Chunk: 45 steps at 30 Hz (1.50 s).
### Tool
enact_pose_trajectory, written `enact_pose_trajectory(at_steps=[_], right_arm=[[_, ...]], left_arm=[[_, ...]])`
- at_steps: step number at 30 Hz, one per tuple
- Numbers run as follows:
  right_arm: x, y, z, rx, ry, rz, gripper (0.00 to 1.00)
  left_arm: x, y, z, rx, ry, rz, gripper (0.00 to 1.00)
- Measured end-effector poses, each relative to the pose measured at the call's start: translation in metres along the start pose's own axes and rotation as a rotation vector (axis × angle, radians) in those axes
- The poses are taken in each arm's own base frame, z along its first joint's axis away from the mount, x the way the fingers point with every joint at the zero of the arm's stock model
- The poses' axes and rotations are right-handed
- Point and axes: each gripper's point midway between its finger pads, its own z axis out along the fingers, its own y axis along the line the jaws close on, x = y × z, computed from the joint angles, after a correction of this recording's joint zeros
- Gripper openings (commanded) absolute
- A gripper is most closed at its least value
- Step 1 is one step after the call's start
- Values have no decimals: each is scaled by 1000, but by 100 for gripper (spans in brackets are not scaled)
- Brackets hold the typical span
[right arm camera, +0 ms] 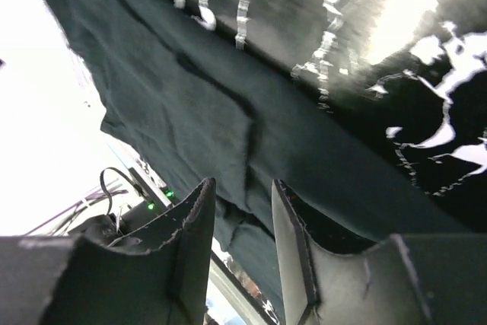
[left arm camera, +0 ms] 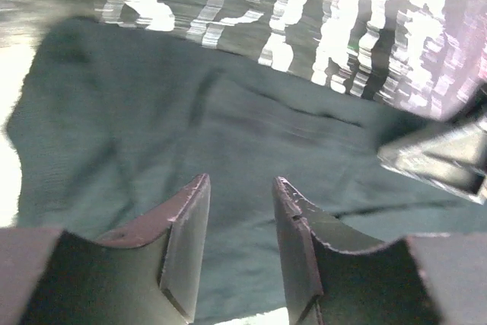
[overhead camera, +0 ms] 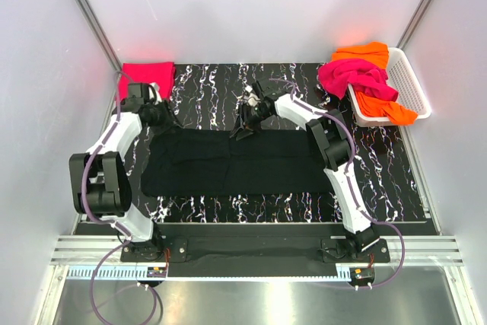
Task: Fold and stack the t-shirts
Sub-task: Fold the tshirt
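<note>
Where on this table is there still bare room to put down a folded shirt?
Bare tabletop shows behind the black t-shirt, between the red-pink shirt and the right pincer, and at the right edge in front of the basket. Crowded: the centre, and the back right corner, where the magenta shirt and orange shirt overflow the basket.

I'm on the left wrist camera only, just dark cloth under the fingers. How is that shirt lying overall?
Observer: In the top view, the large black cloth t-shirt lies flat as one wide band across the middle of the black marbled table.
Operator: Where's the right arm?
Observer: The right gripper hangs at that shirt's far edge, near the middle, fingers apart and empty.
Operator: Any other shirts?
Observer: A red-pink cloth shirt lies folded at the far left corner. A magenta shirt and an orange shirt drape over the white plastic lattice basket at the far right.
</note>
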Motion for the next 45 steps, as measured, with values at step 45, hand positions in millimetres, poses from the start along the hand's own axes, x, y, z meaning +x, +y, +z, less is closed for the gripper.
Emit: enact_pose_trajectory(at_steps=[45], right_arm=[[-7,13,-89,-156,-34,140,39]], left_arm=[[28,57,58,27,227,-222,38]])
